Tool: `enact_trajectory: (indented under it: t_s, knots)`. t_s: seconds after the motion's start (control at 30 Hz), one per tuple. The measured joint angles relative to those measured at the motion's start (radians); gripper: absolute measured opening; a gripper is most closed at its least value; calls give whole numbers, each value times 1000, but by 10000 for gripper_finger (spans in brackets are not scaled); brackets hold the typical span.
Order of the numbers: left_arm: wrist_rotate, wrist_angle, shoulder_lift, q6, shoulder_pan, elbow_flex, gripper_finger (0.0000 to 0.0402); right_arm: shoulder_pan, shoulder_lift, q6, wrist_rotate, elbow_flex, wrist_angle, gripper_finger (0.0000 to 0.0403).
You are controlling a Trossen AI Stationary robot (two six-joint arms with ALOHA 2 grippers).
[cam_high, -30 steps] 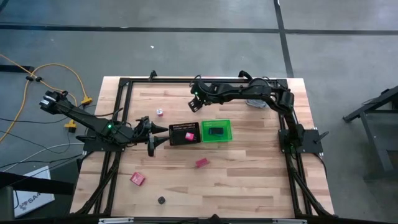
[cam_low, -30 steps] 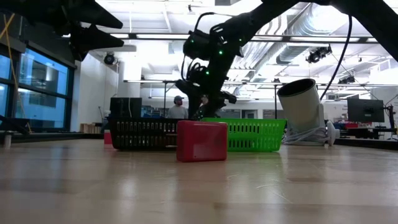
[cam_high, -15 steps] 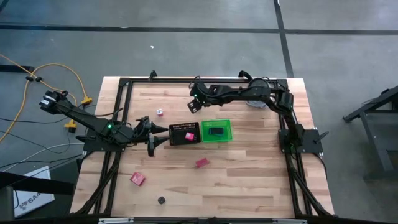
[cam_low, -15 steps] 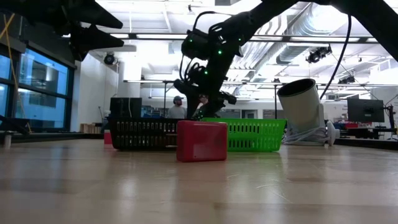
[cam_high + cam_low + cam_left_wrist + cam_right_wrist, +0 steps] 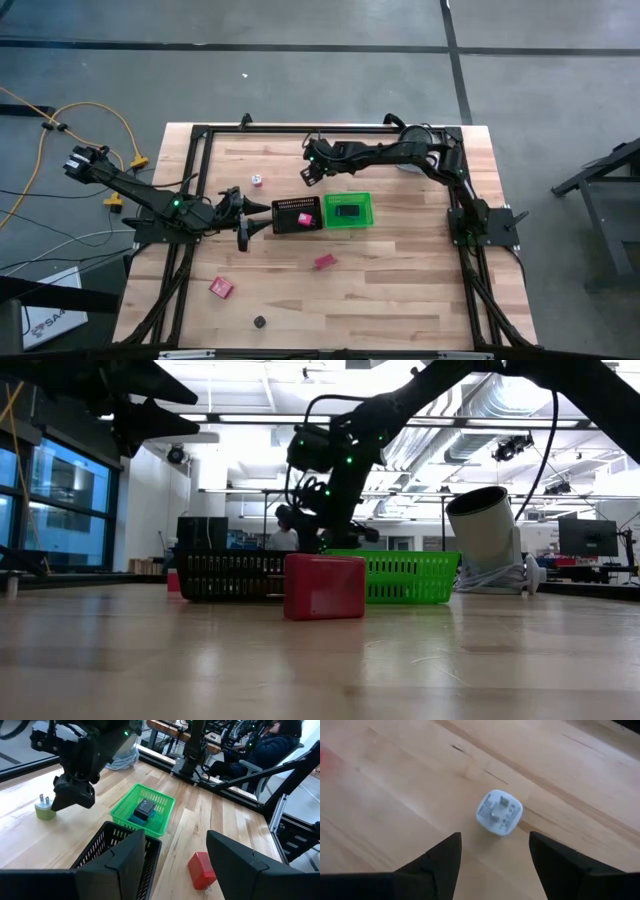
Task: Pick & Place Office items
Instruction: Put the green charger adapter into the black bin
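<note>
Hovering my right gripper (image 5: 492, 852) above the white plug (image 5: 499, 813) at the far side of the table (image 5: 400, 270), I am keeping its jaws part open and empty so they can straddle it. My left gripper (image 5: 175, 852) is waiting part open, holding nothing, just left of the black tray (image 5: 297, 215), which sits beside the green bin (image 5: 349, 211) already holding a dark item. Red blocks (image 5: 221, 287) are lying near, well apart.

Robotics lab or workshop: open hall with exposed ceiling ducts (image 5: 470, 410), strip lights, monitors (image 5: 585, 537) on benches, seated person (image 5: 272, 742), concrete floor (image 5: 300, 80).
</note>
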Motion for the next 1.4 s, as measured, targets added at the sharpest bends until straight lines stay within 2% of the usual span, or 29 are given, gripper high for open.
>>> enact_trajectory:
  t_s: [0.13, 0.6, 0.83, 1.13, 1.27, 1.4]
  knots:
    - [0, 1, 0, 0, 0, 0, 204, -4, 1, 0, 20, 0, 1, 221]
    - [0, 1, 0, 0, 0, 0, 204, -11, 1, -56, -8, 0, 46, 221]
    - [0, 1, 0, 0, 0, 0, 204, -11, 1, -93, -66, 0, 44, 221]
    - [0, 1, 0, 0, 0, 0, 204, -20, -22, -127, -56, 0, -59, 221]
    - [0, 1, 0, 0, 0, 0, 204, -33, -39, -211, -68, 0, -67, 221]
    - [0, 1, 0, 0, 0, 0, 204, -45, -39, -374, -121, 0, -71, 221]
